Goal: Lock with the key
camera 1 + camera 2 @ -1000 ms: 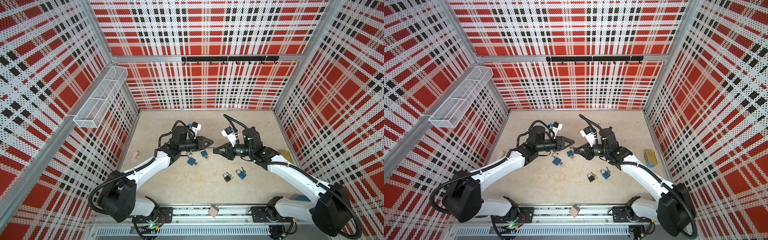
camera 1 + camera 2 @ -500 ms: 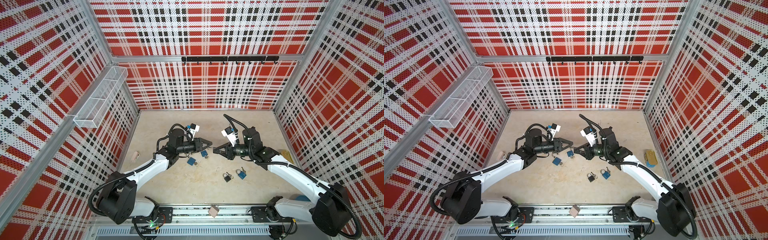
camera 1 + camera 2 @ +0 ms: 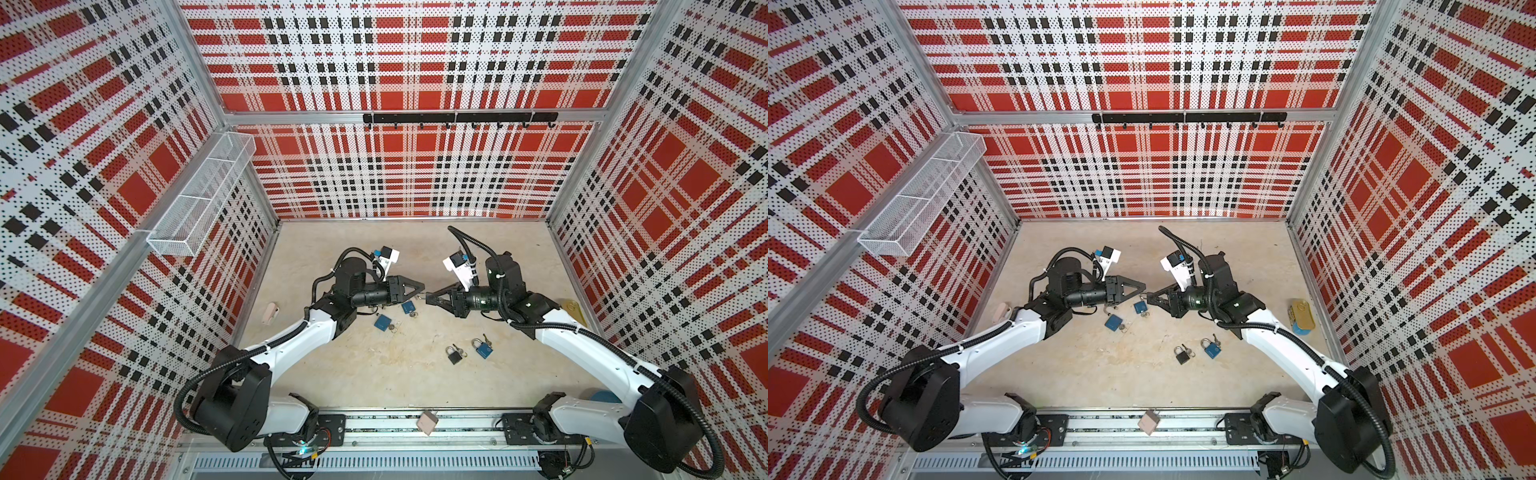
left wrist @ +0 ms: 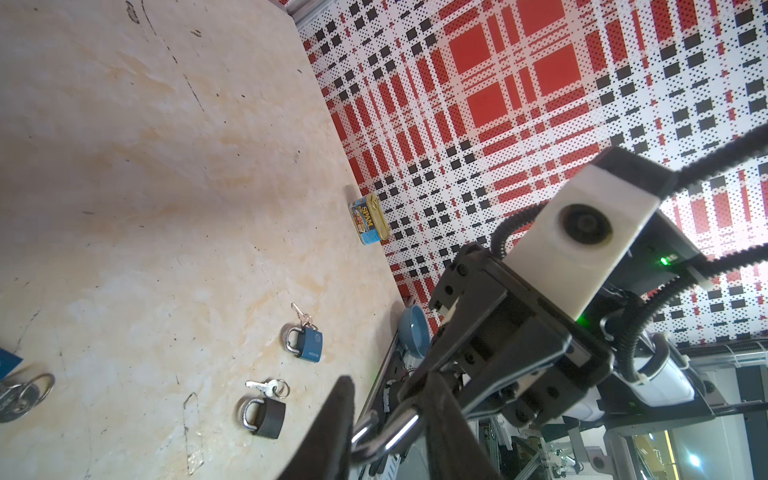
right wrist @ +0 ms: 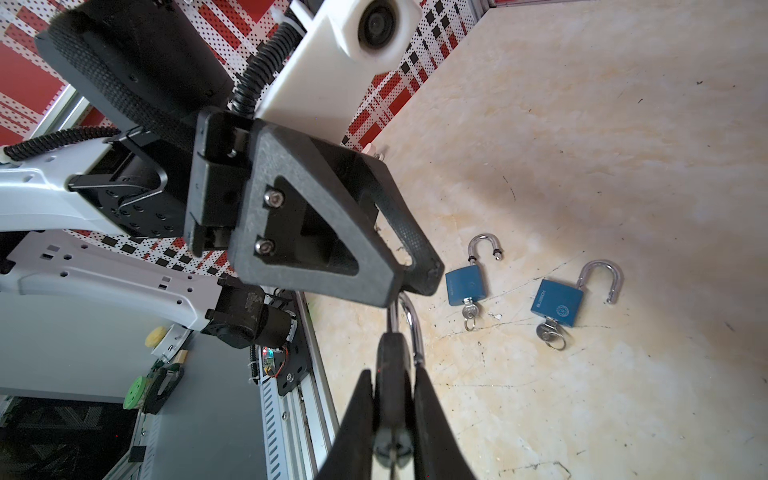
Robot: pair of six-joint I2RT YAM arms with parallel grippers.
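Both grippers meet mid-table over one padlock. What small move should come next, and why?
Probably ease the left gripper toward the right gripper, pressing the shackle into the black padlock. The right gripper is shut on its body, the left is closing around the shackle's top; whether it is seated cannot be told.

Surface: beige marbled tabletop [image 3: 374, 257], scuffed.
Centre: open blue padlock [image 5: 465, 284] beside second open blue padlock [image 5: 557, 301], each with an inserted key [image 5: 470, 311].
Front right: black padlock [image 4: 266, 415], shut blue padlock [image 4: 309, 345], loose keys [image 4: 268, 386] beside them.
Right wall: SPAM tin [image 4: 370, 218].
Left wall: small pink object [image 3: 271, 312].
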